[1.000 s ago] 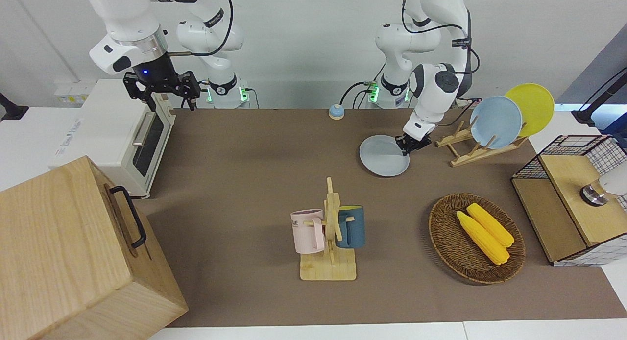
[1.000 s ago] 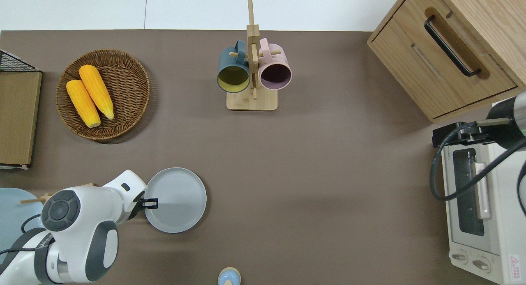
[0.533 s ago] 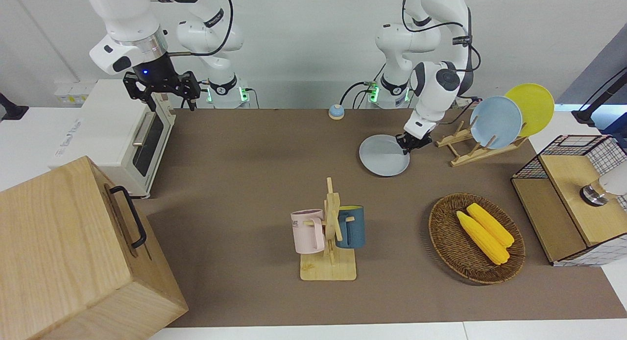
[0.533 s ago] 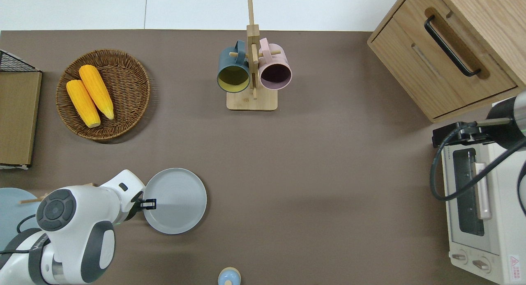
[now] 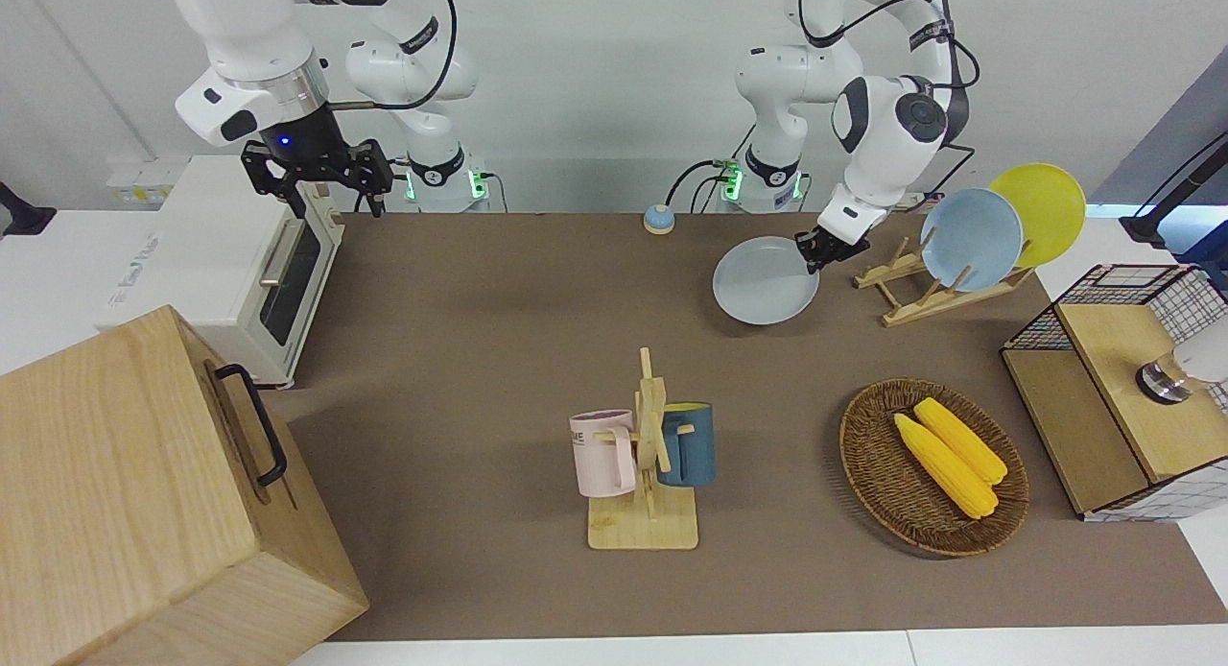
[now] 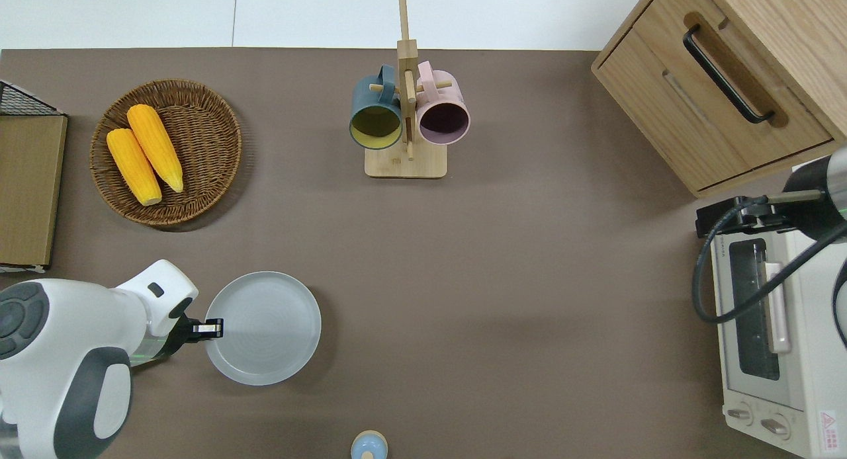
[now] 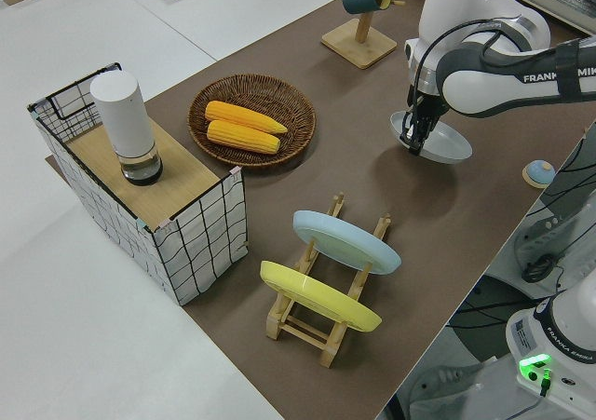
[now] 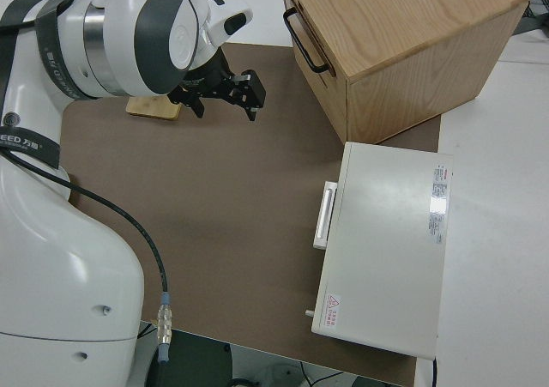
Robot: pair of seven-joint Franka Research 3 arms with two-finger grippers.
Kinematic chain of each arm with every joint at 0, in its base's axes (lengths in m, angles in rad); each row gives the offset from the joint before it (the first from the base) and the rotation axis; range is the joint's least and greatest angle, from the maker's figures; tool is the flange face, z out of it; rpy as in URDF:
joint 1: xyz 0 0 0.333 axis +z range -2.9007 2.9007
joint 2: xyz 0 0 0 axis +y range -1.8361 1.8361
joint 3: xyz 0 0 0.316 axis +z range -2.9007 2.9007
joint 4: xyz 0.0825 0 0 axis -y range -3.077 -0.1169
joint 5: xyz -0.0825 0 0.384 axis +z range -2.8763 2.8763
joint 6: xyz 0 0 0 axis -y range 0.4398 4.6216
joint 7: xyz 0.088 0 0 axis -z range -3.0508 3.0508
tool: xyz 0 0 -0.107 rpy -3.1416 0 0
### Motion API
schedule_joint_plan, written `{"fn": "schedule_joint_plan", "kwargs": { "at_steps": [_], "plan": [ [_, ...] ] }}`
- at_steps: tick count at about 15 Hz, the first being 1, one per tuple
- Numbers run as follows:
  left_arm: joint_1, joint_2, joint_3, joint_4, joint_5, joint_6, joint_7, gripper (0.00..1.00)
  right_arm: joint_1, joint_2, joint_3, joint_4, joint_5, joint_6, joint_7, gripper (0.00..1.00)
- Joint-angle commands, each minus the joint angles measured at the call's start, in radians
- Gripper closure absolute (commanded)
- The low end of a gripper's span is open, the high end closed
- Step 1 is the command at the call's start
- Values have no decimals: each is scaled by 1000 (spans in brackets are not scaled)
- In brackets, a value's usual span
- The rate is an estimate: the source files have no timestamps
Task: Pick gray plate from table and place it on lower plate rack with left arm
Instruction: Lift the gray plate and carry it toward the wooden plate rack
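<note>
Now the left gripper (image 6: pixel 210 327), clamped on the rim of the gray plate (image 6: pixel 263 327), holds it lifted off the table (image 6: pixel 503 280), near the lower plate rack (image 5: pixel 926 287); the right arm is parked.

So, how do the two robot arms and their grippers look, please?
Both arms are white, with rounded jointed segments. The left arm has dark gray round joint caps, black cables along it, and a small black two-finger left gripper. The right arm has a silver wrist ring, a blue light, a black cable, and a wider black right gripper. Green lights glow at both bases.
</note>
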Motion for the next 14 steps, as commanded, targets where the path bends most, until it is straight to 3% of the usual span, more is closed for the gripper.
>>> {"fn": "schedule_joint_plan", "kwargs": {
  "at_steps": [1, 5, 9, 14],
  "plan": [
    [20, -34, 20, 108, 6, -175, -3, 1000, 7, 0, -6, 6, 3, -1, 4, 17],
    [20, -32, 98, 315, 42, -404, 1, 1000, 7, 0, -6, 6, 3, -1, 4, 17],
    [22, -32, 110, 406, 112, -497, -10, 1000, 7, 0, -6, 6, 3, -1, 4, 17],
    [20, -29, 112, 461, 305, -569, -9, 1000, 7, 0, -6, 6, 3, -1, 4, 17]
  ]
}}
